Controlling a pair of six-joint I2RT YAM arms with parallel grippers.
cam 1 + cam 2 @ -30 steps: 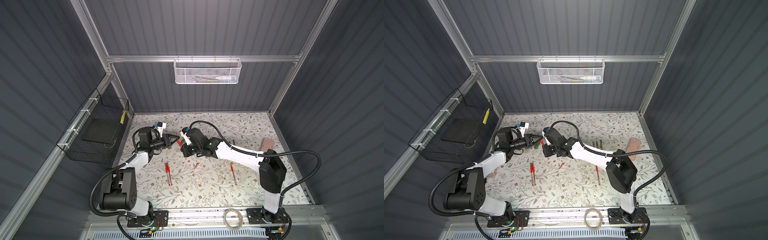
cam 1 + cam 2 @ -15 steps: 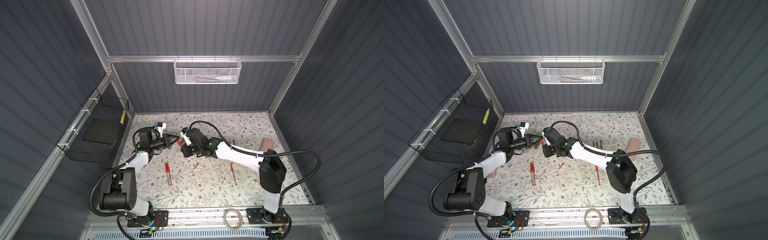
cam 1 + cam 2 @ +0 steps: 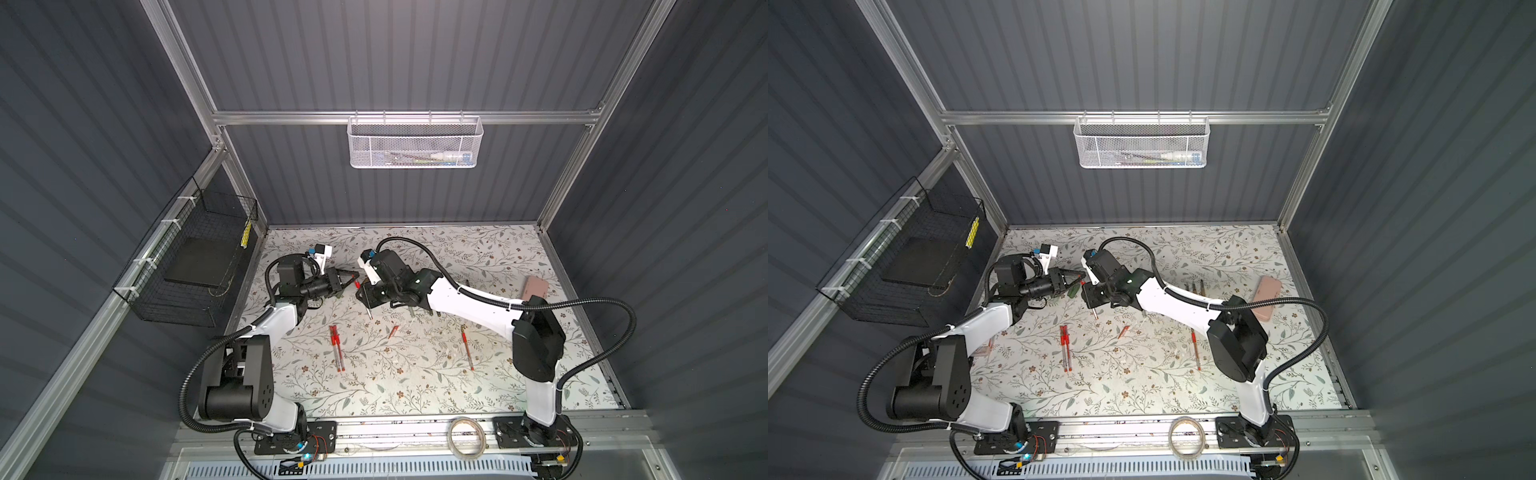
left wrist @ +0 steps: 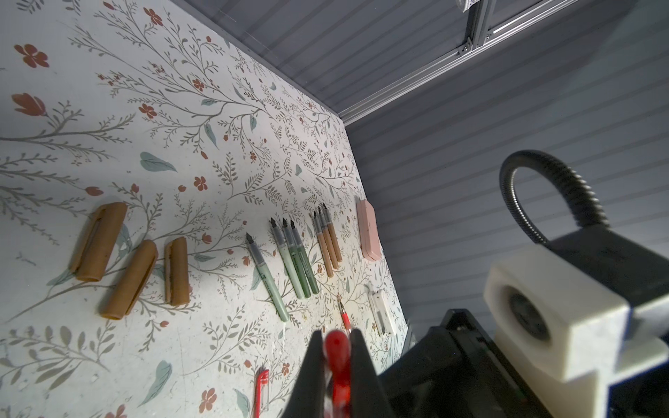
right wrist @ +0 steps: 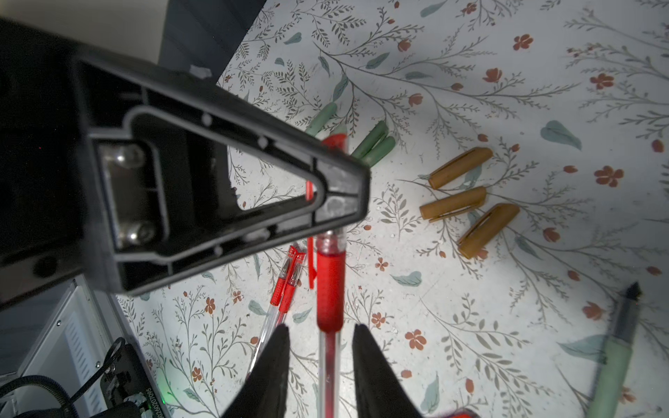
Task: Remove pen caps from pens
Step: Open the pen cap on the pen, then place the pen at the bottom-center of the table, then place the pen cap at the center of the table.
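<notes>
A red pen (image 5: 329,289) with a clear barrel is held in the air between my two arms. My left gripper (image 4: 336,336) is shut on its red pen cap (image 4: 337,347). My right gripper (image 5: 320,331) is open: the barrel runs between its jaws with a gap on each side. In both top views the left gripper (image 3: 354,276) faces the right gripper (image 3: 365,297) at the table's back left. Two more red pens (image 3: 336,347) lie side by side on the table. Three gold-brown pen caps (image 5: 454,204) and green pen caps (image 5: 373,143) lie loose.
Uncapped green pens (image 4: 295,260) and gold-brown pens (image 4: 327,246) lie in rows near a pink case (image 3: 536,286). A white flat bar (image 4: 380,313), another red pen (image 3: 467,347) and a loose red cap (image 3: 394,330) lie on the table. A tape roll (image 3: 465,432) sits at the front edge.
My right gripper's jaws have spread apart from the pen barrel. My left gripper has closed fully on the red cap. My right arm has shifted slightly left; my left arm has stayed still.
</notes>
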